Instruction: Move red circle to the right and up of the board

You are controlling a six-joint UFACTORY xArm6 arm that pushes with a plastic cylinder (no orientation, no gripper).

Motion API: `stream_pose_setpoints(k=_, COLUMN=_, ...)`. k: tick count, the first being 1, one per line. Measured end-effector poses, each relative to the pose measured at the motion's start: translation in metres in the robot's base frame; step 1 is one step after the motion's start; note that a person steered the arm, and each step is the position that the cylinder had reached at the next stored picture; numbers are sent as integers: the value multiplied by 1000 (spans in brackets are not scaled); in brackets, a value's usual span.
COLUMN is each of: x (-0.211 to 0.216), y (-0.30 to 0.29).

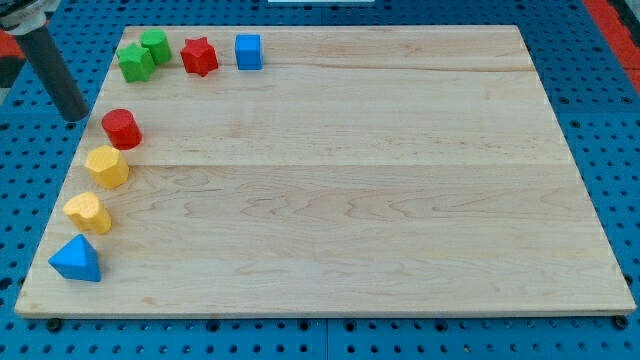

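The red circle sits near the left edge of the wooden board, in its upper part. My tip is the lower end of a dark rod that comes in from the view's top left. It stands just off the board's left edge, a short way to the left of the red circle and slightly above it. It does not touch the circle.
A green star, a green cylinder, a red star and a blue cube line the top left. A yellow hexagon, a yellow heart and a blue triangle run down the left edge.
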State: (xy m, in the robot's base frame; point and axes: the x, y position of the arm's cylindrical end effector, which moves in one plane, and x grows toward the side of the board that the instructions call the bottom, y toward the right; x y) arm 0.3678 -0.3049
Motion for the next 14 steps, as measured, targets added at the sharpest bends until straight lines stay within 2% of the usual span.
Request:
stream_pose_setpoints(k=1, x=0, y=0)
stream_pose_setpoints(k=2, x=18, y=8)
stream_pose_setpoints(k=4, x=26, y=64)
stream_pose_setpoints(k=7, x=44, y=189)
stream_pose_setpoints(k=8, x=49, y=219)
stream_pose_setpoints(k=9, x=70, y=217)
stream_pose_setpoints(k=10, x=70, y=251)
stream_pose_setpoints(k=12, x=-25, y=283)
stream_pose_setpoints(k=13, x=-49, y=305)
stream_pose_setpoints(k=14, x=-52, y=355)
